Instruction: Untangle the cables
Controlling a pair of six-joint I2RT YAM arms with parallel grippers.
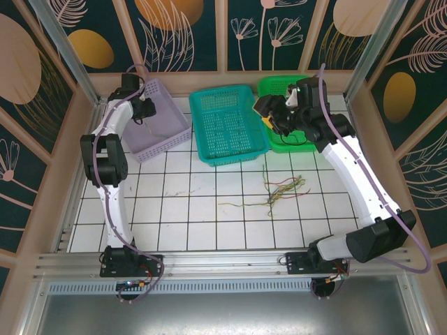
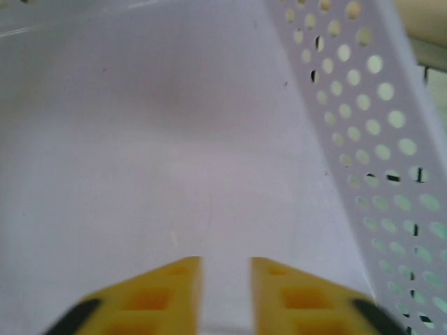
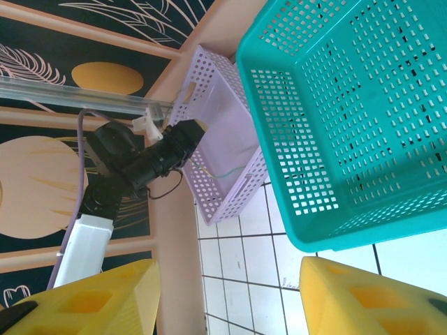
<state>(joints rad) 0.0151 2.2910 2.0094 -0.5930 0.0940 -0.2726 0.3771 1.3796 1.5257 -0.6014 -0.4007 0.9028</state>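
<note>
A loose tangle of thin green, yellow and reddish-brown cables (image 1: 279, 190) lies on the white tiles right of centre. One thin green-yellow strand (image 3: 225, 173) rests inside the lilac basket (image 1: 176, 131). My left gripper (image 1: 143, 110) hangs inside that basket. In the left wrist view its yellow fingers (image 2: 174, 279) stand apart over the basket floor, and the left gripper (image 2: 225, 262) is open with nothing between them. My right gripper (image 1: 269, 115) hovers between the teal and green baskets. Seen from the wrist, the right gripper (image 3: 227, 269) is partly open and holds nothing.
A teal basket (image 1: 204, 136) stands at the back centre. A green basket (image 1: 276, 87) sits behind the right arm. A faint single strand (image 1: 183, 192) lies on the tiles left of the tangle. Frame walls close in the tiled floor (image 1: 174, 223) on all sides.
</note>
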